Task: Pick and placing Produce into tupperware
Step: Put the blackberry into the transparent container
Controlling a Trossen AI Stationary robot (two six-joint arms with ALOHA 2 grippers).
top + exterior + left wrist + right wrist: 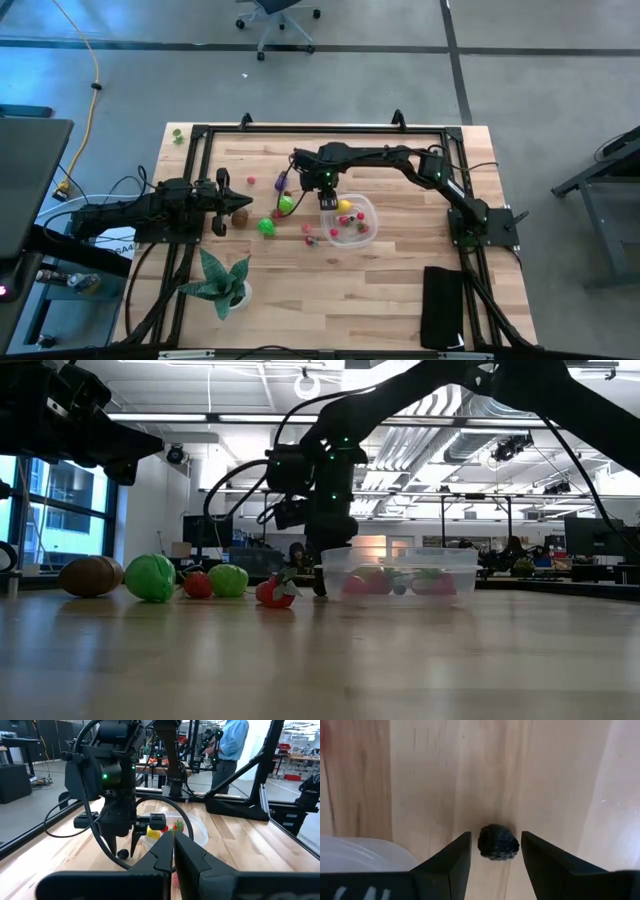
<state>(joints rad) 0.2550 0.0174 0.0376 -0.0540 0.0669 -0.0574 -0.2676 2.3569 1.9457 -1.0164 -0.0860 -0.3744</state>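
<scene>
My right gripper [327, 202] points down at the table just off the clear tupperware's [372, 213] far left corner. It is open, and in the right wrist view a small dark berry [498, 842] lies on the wood between its fingers [496, 836], untouched. The tupperware rim [357, 851] shows beside it. Yellow [344, 206] and red pieces lie inside the tupperware. Loose produce rests on the table: two green pieces [285, 205] [266, 226], a purple one [281, 180], a pink one [252, 181] and a brown one [240, 213]. My left gripper [222, 203] waits shut [174, 842] beside the brown piece.
A spiky potted plant [222, 280] stands near the table's near left corner, and a black pad [443, 305] lies at the near right. A black frame [320, 128] runs round the tabletop. A person [230, 745] stands in the room beyond the table.
</scene>
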